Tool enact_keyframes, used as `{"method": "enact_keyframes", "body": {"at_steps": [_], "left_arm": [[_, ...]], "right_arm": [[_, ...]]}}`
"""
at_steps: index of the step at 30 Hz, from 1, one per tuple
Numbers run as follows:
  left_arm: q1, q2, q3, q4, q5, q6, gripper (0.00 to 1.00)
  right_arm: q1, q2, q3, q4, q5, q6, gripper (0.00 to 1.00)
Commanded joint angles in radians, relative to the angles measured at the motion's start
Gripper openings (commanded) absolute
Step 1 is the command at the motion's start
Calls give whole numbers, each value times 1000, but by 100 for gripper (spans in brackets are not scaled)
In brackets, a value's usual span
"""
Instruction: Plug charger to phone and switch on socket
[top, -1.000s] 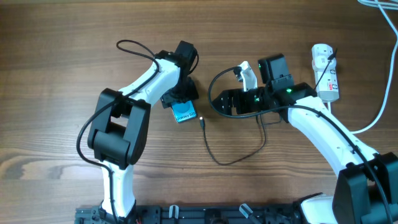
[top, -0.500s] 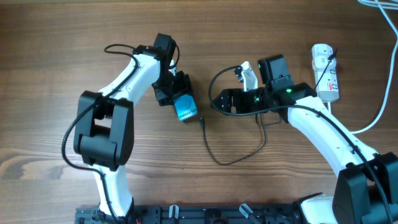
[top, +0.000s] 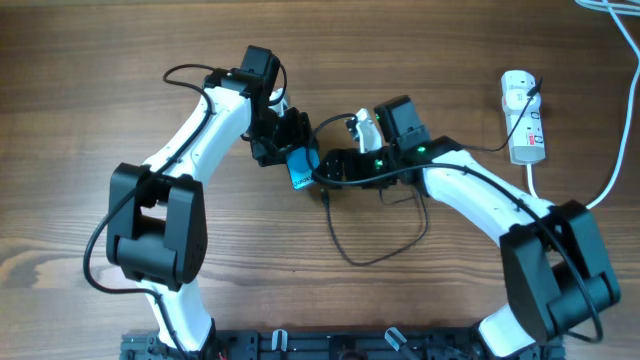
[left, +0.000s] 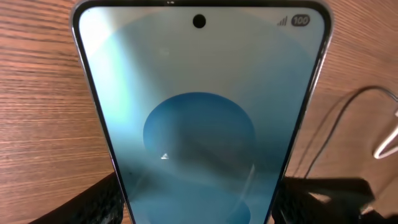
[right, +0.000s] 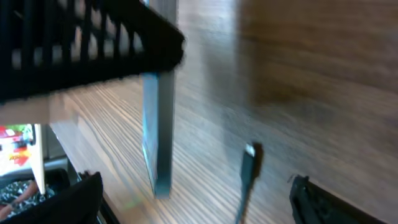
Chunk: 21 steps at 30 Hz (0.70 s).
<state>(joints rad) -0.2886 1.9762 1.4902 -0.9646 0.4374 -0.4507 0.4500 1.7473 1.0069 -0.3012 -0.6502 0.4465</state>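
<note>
The phone (top: 299, 169), with its teal screen, is tipped up on edge in my left gripper (top: 284, 143). In the left wrist view the phone (left: 199, 93) fills the frame between my left fingers (left: 199, 208). My right gripper (top: 335, 167) is open just right of the phone. In the right wrist view the phone (right: 158, 134) shows edge-on and the charger's connector (right: 249, 163) lies on the table between my open right fingers (right: 199, 205). The charger cable (top: 350, 258) loops from its connector (top: 326, 197) back under my right arm. The socket (top: 526, 120) lies far right.
The socket's thick white cord (top: 612, 188) runs along the right edge of the wooden table (top: 80, 150). The left arm's black cable (top: 190, 72) arches above it. A black rail (top: 340, 345) runs along the front edge.
My left gripper has turned and tipped the phone up on edge, shifting slightly right. My right arm has swung left, bringing its open gripper close to the phone and over the connector.
</note>
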Motion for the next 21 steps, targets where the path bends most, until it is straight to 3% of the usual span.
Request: {"method": "enact_keyframes", "body": {"at_steps": [1,10,17,21], "left_arm": [[-2,-60,-2,-1,52,44,72],[-1,-69,-2,11,192,44,74],[-1,-70,-2,15,190,44,75],[-1,-70,-2,30,191,44,77]], "right_arm": [[8,18,12,55,-11,87,89],[18,18,12,107,-86,158,70],[18,18,12,147,-118,162,38],[18,18,12,160,-117,183,25]]}}
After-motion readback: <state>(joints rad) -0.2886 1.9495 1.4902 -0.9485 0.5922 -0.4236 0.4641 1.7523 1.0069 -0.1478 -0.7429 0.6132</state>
